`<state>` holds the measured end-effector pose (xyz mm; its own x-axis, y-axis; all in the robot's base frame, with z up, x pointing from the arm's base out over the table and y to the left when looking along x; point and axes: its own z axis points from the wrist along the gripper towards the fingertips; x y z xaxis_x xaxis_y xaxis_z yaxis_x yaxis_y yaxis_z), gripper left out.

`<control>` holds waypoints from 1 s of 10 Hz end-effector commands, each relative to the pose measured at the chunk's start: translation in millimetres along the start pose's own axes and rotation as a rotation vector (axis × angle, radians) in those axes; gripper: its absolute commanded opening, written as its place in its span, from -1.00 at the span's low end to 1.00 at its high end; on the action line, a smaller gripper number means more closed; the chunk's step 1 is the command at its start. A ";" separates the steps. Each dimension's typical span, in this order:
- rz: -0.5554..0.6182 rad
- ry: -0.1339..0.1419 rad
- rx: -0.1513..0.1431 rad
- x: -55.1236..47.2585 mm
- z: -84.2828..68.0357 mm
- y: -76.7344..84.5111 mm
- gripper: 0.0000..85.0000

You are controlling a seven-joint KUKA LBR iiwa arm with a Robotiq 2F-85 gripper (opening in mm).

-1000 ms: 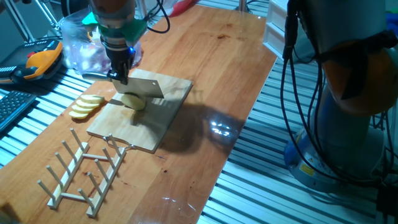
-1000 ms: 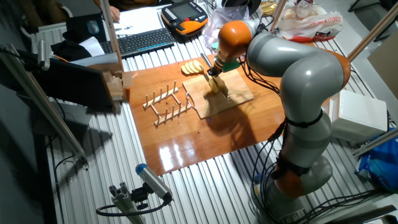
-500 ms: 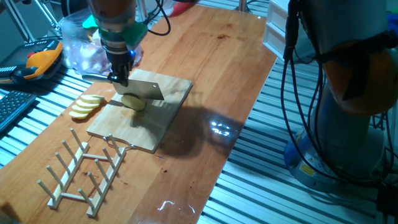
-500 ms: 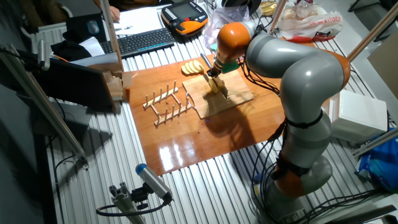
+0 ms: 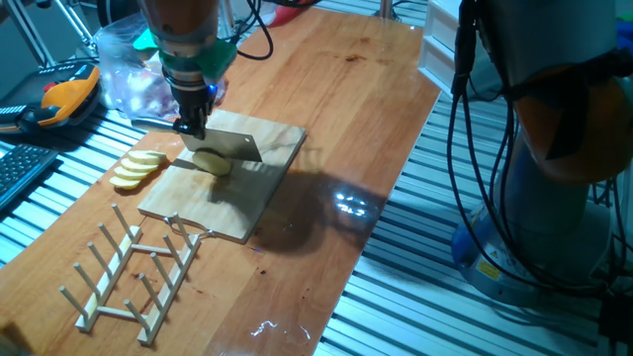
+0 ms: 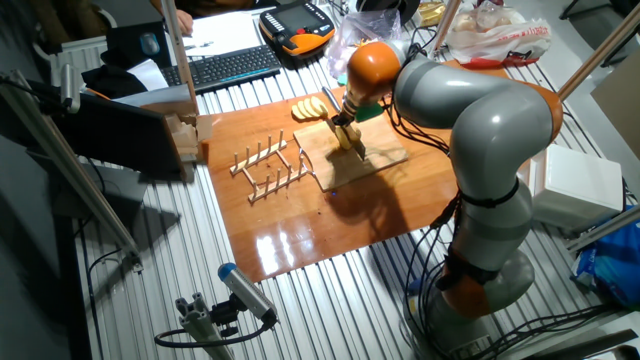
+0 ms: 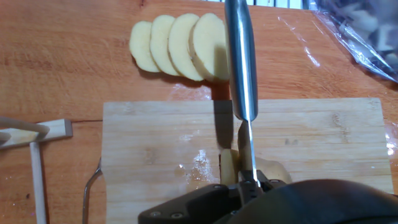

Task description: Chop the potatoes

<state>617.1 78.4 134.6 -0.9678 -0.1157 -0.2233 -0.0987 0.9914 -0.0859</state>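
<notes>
A pale yellow potato (image 5: 212, 163) lies on the wooden cutting board (image 5: 237, 203). My gripper (image 5: 190, 124) is shut on a knife (image 5: 233, 146), whose broad blade stands edge-down on the potato. In the hand view the blade (image 7: 247, 146) sits in the potato (image 7: 273, 169), with a thin piece (image 7: 228, 167) to its left and the steel handle (image 7: 241, 62) running away from the gripper (image 7: 249, 184). In the other fixed view the gripper (image 6: 345, 122) hangs over the potato (image 6: 347, 139) on the board (image 6: 372, 160).
A fanned row of yellow slices (image 5: 136, 166) lies left of the board, beyond it in the hand view (image 7: 180, 46). A wooden rack (image 5: 138, 277) stands at the table's near end. A clear plastic bag (image 5: 129, 79) and an orange teach pendant (image 5: 59, 94) lie behind.
The gripper with the knife has shifted only slightly over the potato. The potato, board and slices have not moved.
</notes>
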 end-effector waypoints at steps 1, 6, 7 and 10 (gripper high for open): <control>-0.001 -0.001 0.006 1.3 1.2 0.7 -1.00; -0.003 -0.010 0.006 5.0 8.8 1.1 -1.00; -0.004 -0.011 0.005 5.6 10.4 0.7 -1.00; -0.007 -0.007 -0.004 7.0 15.9 0.4 -1.00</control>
<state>614.1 77.0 117.5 -0.9652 -0.1227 -0.2311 -0.1060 0.9909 -0.0834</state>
